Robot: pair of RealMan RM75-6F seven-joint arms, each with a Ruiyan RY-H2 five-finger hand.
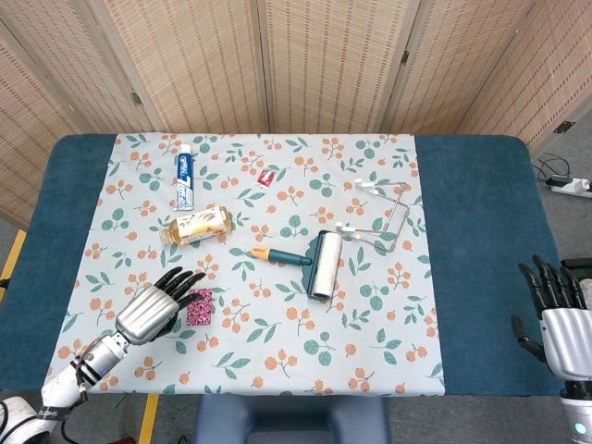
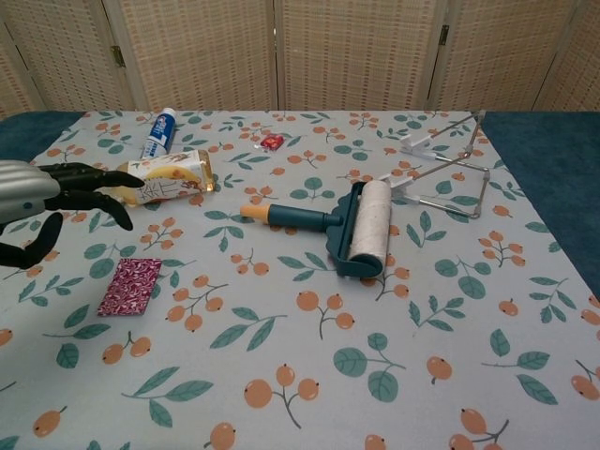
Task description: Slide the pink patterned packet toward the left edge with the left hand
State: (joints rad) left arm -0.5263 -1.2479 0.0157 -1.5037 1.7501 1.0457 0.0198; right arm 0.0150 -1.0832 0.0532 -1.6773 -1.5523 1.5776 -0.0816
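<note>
Two hands were in play, but only the left hand (image 1: 151, 309) mattered: it hovered just left of the pink patterned packet (image 1: 199, 306), its fingers (image 1: 181, 279) partly curled and holding nothing. In the chest view the same hand (image 2: 37, 192) hung above and to the far left of the packet (image 2: 129, 286), with clear cloth between them, so no contact seemed made, though from overhead the fingertips looked nearly over the packet's far-left corner and height was hard to judge.

The packet lay flat on the floral cloth (image 1: 370, 342), left of centre toward the near edge of the bench (image 1: 481, 231). Being thin and flat, it probably offered little to push against; fingers landing lightly might skate over the top and leave it where it was. A harder press could drag and wrinkle the cloth instead of sliding the packet.

To move it left, the hand had to reach the packet's right side or press down on top; coming in from the left risked nudging it right. The juice bottle (image 1: 195, 225) lay just beyond the hand on the far side, and a wide sweep with the fingers might knock it rolling.

The right hand (image 1: 560, 314) waited well apart at the right edge, fingers apart and empty.
</note>
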